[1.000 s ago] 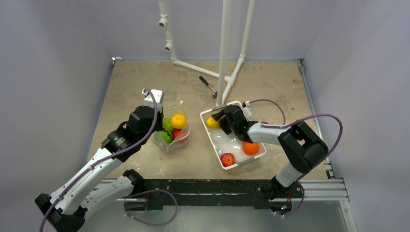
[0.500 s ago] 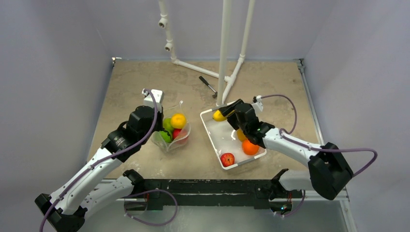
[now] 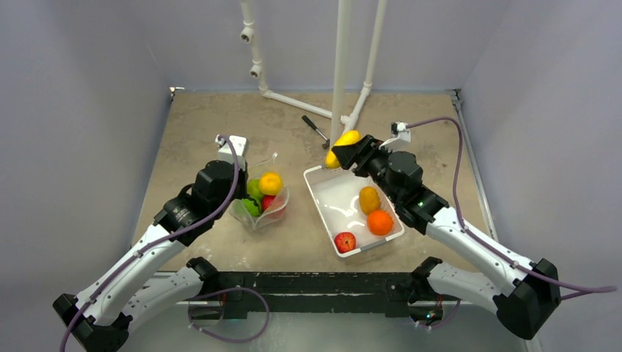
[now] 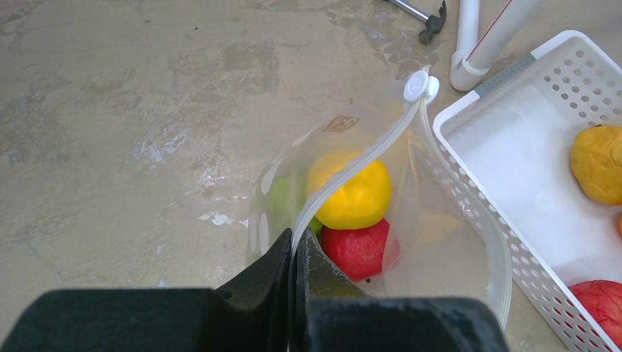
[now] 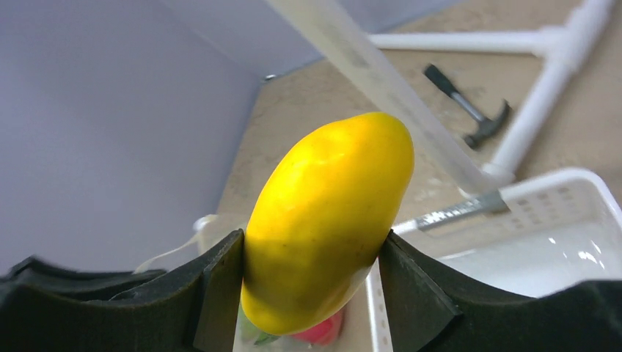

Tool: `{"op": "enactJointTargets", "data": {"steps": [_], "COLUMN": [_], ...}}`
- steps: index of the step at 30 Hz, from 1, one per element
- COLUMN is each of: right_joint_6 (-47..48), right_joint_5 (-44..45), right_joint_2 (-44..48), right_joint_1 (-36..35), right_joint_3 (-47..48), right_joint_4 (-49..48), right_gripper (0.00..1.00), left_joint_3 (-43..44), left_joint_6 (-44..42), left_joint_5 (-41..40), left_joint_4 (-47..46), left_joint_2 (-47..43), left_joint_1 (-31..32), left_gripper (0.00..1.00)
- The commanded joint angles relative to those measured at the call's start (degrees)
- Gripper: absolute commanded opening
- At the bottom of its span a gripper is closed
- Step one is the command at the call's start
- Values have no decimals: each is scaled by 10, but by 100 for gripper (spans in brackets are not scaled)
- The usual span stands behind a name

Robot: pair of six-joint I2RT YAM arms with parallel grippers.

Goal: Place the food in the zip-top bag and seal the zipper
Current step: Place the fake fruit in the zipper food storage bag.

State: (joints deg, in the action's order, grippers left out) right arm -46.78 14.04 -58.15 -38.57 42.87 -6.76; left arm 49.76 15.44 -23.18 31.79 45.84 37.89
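Aloft, right pincer (image 5: 315,293) clamps lemon (image 5: 326,213) near tray rim (image 3: 320,210).

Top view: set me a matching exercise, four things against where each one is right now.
Things:
1. yellow fruit
2. red apple
3. zip-top bag
4. hammer

Places:
a. on the table beside the white pipe frame
b. near corner of the white tray
c. clamped in the right gripper, clear of the tray
d. zipper edge pinched in the left gripper

Pairs: 1-c, 2-b, 3-d, 4-a
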Motion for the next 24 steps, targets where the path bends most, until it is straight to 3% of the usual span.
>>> {"op": "enactJointTargets", "data": {"steps": [1, 14, 24], "right_joint_6": [123, 194, 216], "right_joint_5": [-98, -139, -178], "right_joint_2": [13, -34, -101], "right_joint_1": [-7, -140, -196], "right_joint_3": [49, 121, 145], "right_joint_4": [-51, -59, -69], "right_gripper": [0, 0, 0], "left_joint_3": [-2, -1, -1], "left_joint_6": [0, 1, 2], "left_joint_5": [-2, -1, -1], "left_joint_4": [-26, -26, -27], "left_joint_2": [-4, -4, -4], "left_joint_1": [-3, -3, -3], "left_gripper": [0, 0, 0]}}
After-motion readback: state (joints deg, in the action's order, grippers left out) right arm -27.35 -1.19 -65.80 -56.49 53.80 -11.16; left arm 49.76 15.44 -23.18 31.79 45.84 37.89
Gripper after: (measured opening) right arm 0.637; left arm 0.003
